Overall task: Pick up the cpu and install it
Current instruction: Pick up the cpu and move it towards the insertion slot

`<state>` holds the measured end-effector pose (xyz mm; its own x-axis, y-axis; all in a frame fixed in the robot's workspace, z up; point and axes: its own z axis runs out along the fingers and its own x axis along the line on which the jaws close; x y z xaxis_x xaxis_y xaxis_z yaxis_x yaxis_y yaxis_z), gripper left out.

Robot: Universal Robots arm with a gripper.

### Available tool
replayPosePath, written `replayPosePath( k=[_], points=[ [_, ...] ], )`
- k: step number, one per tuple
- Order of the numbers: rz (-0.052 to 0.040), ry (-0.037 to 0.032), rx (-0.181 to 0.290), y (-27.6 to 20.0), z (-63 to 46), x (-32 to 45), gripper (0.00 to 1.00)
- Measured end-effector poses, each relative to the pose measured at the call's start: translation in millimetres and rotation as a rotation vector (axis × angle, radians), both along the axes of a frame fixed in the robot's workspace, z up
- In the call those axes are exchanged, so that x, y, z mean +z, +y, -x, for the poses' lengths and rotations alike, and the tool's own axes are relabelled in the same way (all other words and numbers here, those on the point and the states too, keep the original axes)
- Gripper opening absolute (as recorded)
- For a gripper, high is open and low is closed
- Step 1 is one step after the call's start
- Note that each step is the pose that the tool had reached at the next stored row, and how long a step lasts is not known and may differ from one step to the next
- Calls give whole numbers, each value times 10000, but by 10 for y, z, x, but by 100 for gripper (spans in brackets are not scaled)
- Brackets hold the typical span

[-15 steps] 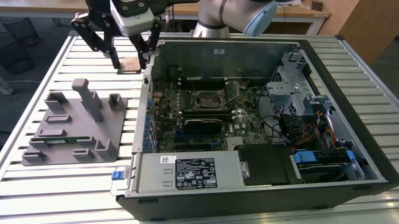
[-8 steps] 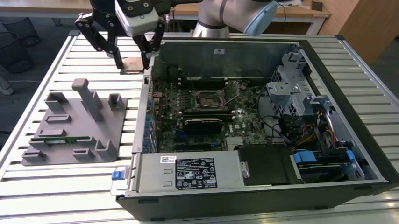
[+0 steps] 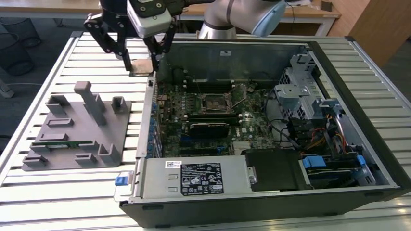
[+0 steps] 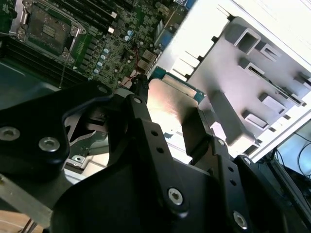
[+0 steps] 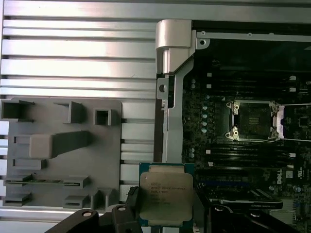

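The cpu [image 3: 142, 67] is a flat square chip with a silver top and a green rim, held in the air above the slatted table, just outside the back left corner of the open computer case [image 3: 257, 125]. My gripper [image 3: 142, 61] is shut on it, one finger on each side. In the first wrist view the cpu [image 5: 165, 193] sits between the fingers [image 5: 133, 200], and the open socket [image 5: 253, 121] lies apart on the motherboard. The second wrist view has the cpu [image 4: 170, 102] between dark fingers [image 4: 194, 131], with the socket [image 4: 46, 31] farther off.
A grey plastic tray [image 3: 74, 127] with upright blocks lies on the table at the exterior view's left, and a green memory stick [image 3: 61, 143] rests in it. The case's metal side wall [image 5: 170, 87] stands between the cpu and the motherboard. Drive cages and cables [image 3: 314, 110] fill the case's right side.
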<state>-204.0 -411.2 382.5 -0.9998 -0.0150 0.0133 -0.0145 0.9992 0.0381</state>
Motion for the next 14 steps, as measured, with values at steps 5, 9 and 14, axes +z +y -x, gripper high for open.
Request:
replayPosePath(
  k=[5, 9, 14],
  points=[
    [0, 0, 0, 0, -41, -1, 53],
    [0, 0, 0, 0, -82, -1, 53],
    [0, 0, -1, 0, -129, -2, 53]
  ],
)
